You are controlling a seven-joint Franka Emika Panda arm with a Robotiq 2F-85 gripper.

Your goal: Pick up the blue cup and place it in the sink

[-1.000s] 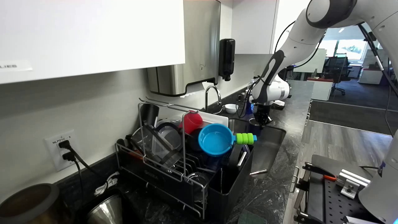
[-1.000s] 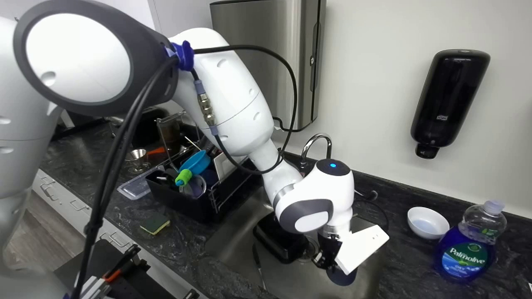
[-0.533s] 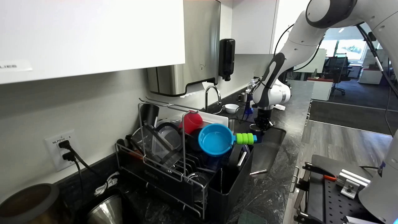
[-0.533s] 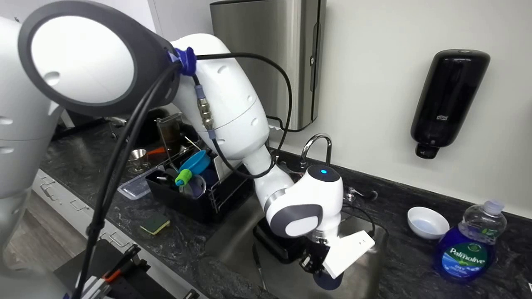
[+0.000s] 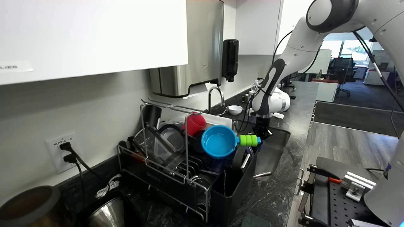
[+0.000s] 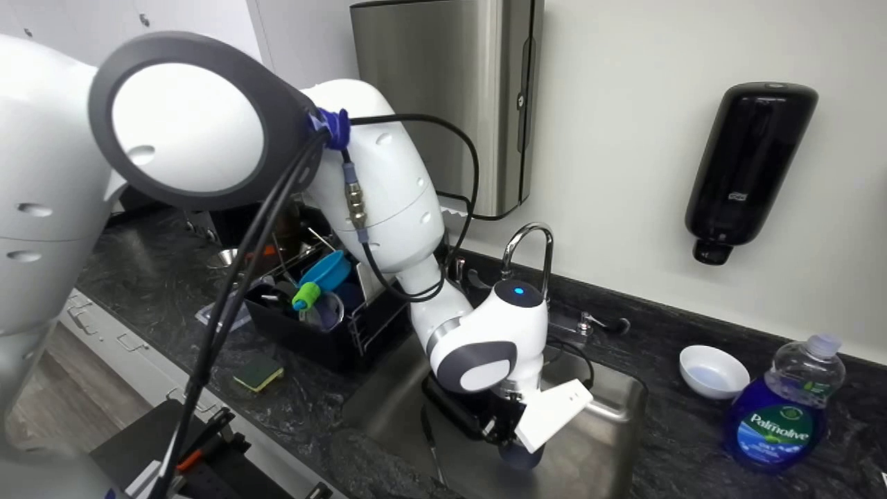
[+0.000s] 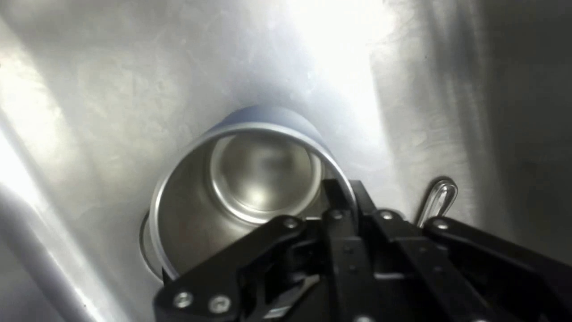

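The blue cup [image 7: 272, 116] has a steel inside and a silver rim, and its open top faces the wrist camera. My gripper [image 7: 346, 192] is shut on the cup's rim, one finger inside the wall and one outside. In an exterior view my gripper [image 6: 504, 423] and the dark blue cup [image 6: 521, 456] are within the steel sink [image 6: 589, 450]. I cannot tell whether the cup's base touches the sink floor. In an exterior view the gripper [image 5: 262, 130] is over the sink [image 5: 271, 154], and the cup is mostly hidden behind a green handle.
A black container [image 6: 450, 409] and a thin utensil [image 6: 431, 440] lie in the sink. The faucet [image 6: 547, 256] rises behind. A full dish rack [image 5: 235, 195] with a blue pan [image 5: 218, 142] stands beside the sink. A white bowl [image 6: 714, 372] and a soap bottle [image 6: 776, 416] are opposite.
My gripper and the cup have moved across the sink toward the dish rack and the black container. The gripper stays shut on the rim.
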